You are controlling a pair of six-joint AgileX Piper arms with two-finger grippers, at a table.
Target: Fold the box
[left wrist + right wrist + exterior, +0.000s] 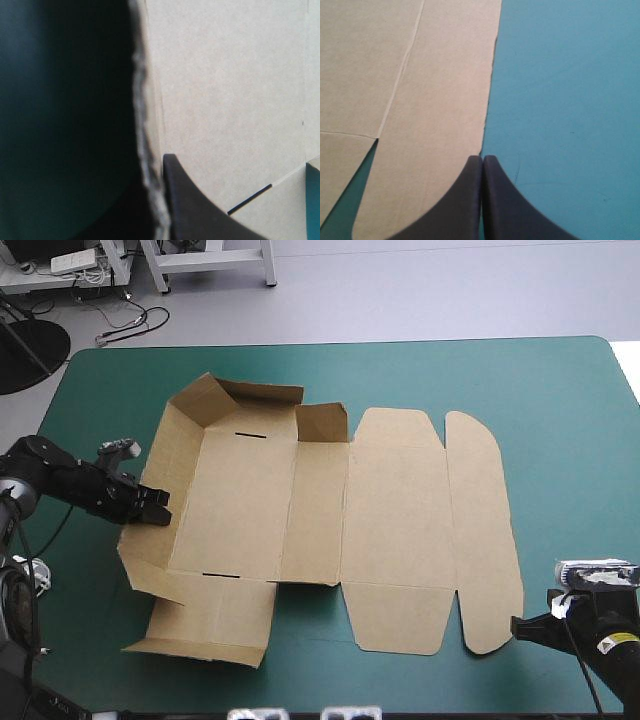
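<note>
High view down over whole table (560,390); wrist views close on edges of the box (400,510).

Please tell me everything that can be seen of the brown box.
The box is a cut sheet of brown board with creases and two dark slots, on the teal-green cover. Its right half, ending in a rounded flap, lies flat; at the left, the far walls and one small flap stand raised. The left gripper is shut on its left wall. The right gripper, shut, sits at the rounded flap's near edge.
</note>
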